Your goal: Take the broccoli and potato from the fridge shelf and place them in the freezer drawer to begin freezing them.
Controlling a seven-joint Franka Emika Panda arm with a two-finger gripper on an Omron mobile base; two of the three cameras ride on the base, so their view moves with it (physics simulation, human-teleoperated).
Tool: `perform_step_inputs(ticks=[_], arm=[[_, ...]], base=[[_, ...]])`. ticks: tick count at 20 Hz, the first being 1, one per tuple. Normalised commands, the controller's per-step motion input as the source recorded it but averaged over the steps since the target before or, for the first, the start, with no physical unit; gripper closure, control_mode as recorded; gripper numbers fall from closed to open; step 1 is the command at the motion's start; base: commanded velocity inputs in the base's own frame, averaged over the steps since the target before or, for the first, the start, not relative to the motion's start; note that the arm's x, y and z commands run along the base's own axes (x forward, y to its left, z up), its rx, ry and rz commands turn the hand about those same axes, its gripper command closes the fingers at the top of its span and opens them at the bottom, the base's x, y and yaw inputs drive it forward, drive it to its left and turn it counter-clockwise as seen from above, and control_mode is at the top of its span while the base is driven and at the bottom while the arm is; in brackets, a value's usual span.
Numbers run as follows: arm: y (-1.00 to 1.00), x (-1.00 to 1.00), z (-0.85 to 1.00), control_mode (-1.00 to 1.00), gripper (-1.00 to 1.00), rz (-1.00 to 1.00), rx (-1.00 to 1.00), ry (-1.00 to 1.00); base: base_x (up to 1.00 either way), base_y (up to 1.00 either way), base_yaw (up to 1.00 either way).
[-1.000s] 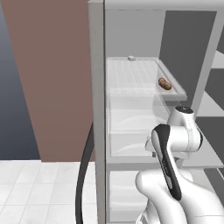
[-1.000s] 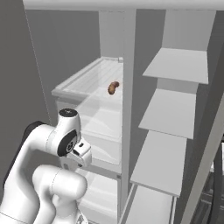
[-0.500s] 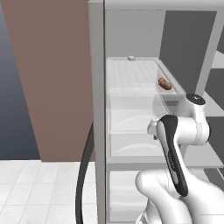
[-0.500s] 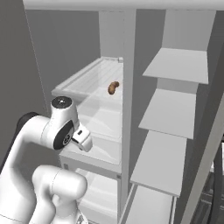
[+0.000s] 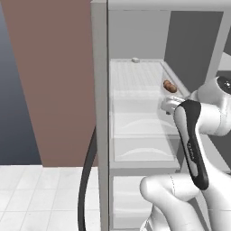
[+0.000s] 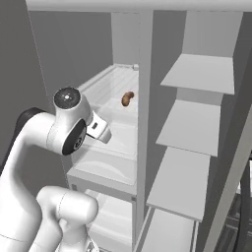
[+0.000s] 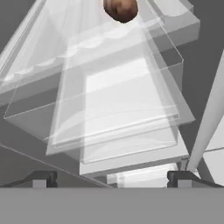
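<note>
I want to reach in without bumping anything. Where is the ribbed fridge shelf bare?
The fridge shelf is bare across its middle and left, between the whitish nub at the back rim and the front edge. The potato crowds the right rim only.

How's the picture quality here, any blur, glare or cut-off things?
Left base view: flat, even lighting, potato small but sharp. Right base view: soft shading, no glare. Hand view: potato cropped by the top edge, and stacked see-through layers of the fridge shelf muddle depth.

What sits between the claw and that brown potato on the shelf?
In the hand view, just the clear drawers beneath the shelf; nothing loose lies between the open claw and the potato.
</note>
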Motion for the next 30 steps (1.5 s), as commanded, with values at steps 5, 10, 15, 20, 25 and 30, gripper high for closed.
perform_step_inputs(ticks=[5, 10, 15, 20, 25, 30], arm=[[-0.02, 0.01, 0.72, -1.0, -1.0, 0.0, -0.04, -0.29], [-0.1, 0.0, 0.6, -1.0, -1.0, -0.01, -0.11, -0.22], [-0.09, 0.23, 0.53, -1.0, -1.0, 0.0, -0.18, -0.09], [-0.17, 0.65, 0.11, -1.0, -1.0, 0.0, -0.08, 0.06], [-0.31, 0.77, -0.04, -1.0, -1.0, 0.0, 0.0, 0.2], [-0.22, 0.71, -0.24, -1.0, -1.0, 0.0, 0.0, 0.19]], base=[[0.0, 0.0, 0.0], [0.0, 0.0, 0.0], [0.0, 0.0, 0.0], [0.0, 0.0, 0.0], [0.0, 0.0, 0.0], [0.0, 0.0, 0.0]])
